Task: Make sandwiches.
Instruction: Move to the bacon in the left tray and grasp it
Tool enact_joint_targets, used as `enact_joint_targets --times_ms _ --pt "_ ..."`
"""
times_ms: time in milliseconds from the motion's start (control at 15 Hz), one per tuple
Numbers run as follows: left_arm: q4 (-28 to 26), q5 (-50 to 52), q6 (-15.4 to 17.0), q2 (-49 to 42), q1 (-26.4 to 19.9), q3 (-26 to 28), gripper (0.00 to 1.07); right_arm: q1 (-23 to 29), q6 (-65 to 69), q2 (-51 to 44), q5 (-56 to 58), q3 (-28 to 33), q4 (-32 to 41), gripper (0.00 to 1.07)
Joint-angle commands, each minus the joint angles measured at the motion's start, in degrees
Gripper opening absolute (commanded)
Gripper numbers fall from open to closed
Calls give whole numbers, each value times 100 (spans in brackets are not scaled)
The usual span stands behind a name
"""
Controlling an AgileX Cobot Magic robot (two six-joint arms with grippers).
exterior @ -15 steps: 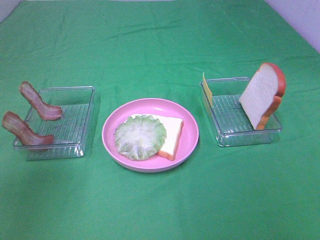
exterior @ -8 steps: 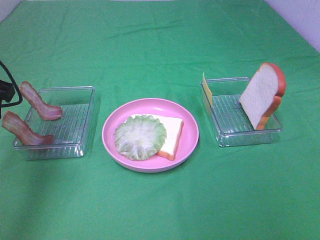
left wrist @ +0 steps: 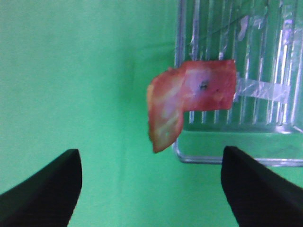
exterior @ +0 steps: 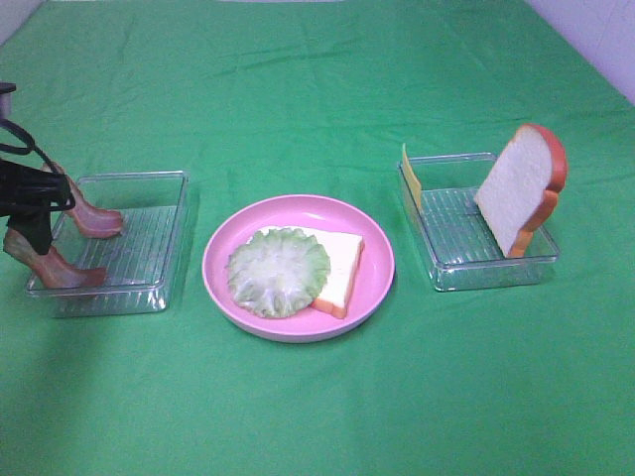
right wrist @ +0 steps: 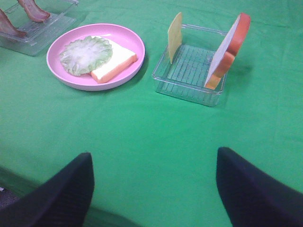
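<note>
A white bread slice point(exterior: 344, 266) lies on the pink plate point(exterior: 380, 260) with a pale green lettuce leaf point(exterior: 278, 271) on top of it. Two reddish-brown bacon strips point(exterior: 95, 217) point(exterior: 56, 266) hang over the rim of the left clear tray point(exterior: 139, 248). My left gripper point(exterior: 38, 213) hovers over them, open; the left wrist view shows one strip point(left wrist: 184, 97) between and beyond the open fingers point(left wrist: 42, 189). The right tray point(exterior: 466, 238) holds a yellow cheese slice point(exterior: 411, 178) and an upright bread slice point(exterior: 521, 188). My right gripper point(right wrist: 154, 189) is open and empty, well back from the plate point(right wrist: 128, 35).
A green cloth point(exterior: 317, 397) covers the table. The plate stands between the two trays. The right wrist view shows the cheese point(right wrist: 175, 37), the bread slice point(right wrist: 227, 47) in its tray point(right wrist: 189, 75), and the bacon tray point(right wrist: 42, 28) far off.
My left arm has come into the exterior view from the left edge and now sits over the bacon strips. The food has not moved.
</note>
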State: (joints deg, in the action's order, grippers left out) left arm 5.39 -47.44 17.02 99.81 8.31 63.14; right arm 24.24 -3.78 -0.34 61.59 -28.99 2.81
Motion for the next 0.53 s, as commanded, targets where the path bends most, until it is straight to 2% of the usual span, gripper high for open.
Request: enact_joint_targets --times_ms 67,267,333,400,533 --pt "-103 155 -23 195 -17 132 73 -6 -69 -40 -80 11 6 70" --pt "-126 195 -6 315 -17 281 62 -6 -52 -40 -80 11 6 70" --pt "-126 218 -6 315 -17 315 49 -6 -52 -40 -80 11 6 70" --pt "-126 218 -6 321 -17 315 43 -6 -52 -40 -80 11 6 70" --pt "-126 178 -6 384 -17 315 40 -6 -52 -40 -80 11 6 70"
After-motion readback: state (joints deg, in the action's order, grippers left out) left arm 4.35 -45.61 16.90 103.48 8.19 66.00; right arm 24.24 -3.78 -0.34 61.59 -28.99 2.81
